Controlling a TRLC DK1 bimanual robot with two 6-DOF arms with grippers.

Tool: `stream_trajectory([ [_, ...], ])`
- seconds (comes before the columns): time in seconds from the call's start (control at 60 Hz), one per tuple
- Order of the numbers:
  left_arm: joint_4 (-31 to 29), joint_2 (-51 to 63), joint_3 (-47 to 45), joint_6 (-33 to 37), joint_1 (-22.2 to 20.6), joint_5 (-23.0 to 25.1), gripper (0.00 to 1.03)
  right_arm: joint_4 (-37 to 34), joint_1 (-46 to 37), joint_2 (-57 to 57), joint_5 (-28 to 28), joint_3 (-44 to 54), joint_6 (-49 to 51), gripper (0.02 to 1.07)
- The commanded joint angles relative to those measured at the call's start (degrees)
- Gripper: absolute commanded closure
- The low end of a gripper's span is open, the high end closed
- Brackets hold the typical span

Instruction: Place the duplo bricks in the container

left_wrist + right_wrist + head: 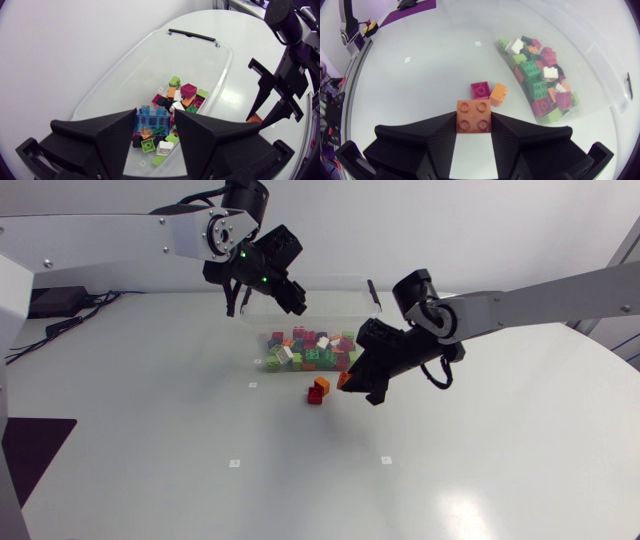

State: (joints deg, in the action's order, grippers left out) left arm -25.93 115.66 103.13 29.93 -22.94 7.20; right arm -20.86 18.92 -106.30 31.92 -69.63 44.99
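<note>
A clear plastic container [345,290] at the back of the table holds several coloured duplo bricks [310,350]. My left gripper [292,298] hangs over it. In the left wrist view a translucent blue brick [151,120] sits between its fingers [112,132], which are closed on the brick and hold it. My right gripper [352,385] is low over the table in front of the container, shut on an orange brick [473,116]. Just ahead of it a dark red brick [480,90] and a second orange brick [498,93] lie on the table.
The container's black-handled lid edge [192,35] is at its far end. The two loose bricks [317,391] lie close to the container's front wall. My right gripper [272,97] shows beside the container [125,75] in the left wrist view. Small markers dot the white table [235,463].
</note>
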Motion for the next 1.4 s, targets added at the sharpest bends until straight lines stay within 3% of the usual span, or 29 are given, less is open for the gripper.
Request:
stream_trajectory([
  [0.0, 0.4, 0.7, 1.6, -1.5, 0.6, 0.5, 0.06, -0.6, -1.1, 3.2, 0.1, 1.6, -1.4, 0.81],
  [0.233, 1.6, -6.8, -5.9, -0.3, 2.4, 2.7, 0.05, -1.2, -3.2, 7.5, 0.1, -1.7, -4.7, 0.81],
  [0.467, 2.1, -15.5, -18.1, 7.3, 2.0, 8.8, 0.06, -0.5, -3.7, 6.7, 0.0, -6.8, -9.7, 0.81],
  [0.717, -0.2, -17.8, -27.3, 16.7, -1.2, 11.2, 0.06, 1.4, -3.6, 4.0, -0.5, -12.7, -15.4, 0.81],
  [0.933, -0.2, -14.9, -30.0, 20.7, -3.2, 11.4, 0.06, 3.6, -2.9, 0.0, -1.9, -17.8, -19.8, 0.81],
  [1.383, 0.9, -6.8, -29.7, 22.1, -6.9, 9.5, 0.06, 5.1, -2.1, -10.3, -4.0, -29.1, -25.0, 0.81],
])
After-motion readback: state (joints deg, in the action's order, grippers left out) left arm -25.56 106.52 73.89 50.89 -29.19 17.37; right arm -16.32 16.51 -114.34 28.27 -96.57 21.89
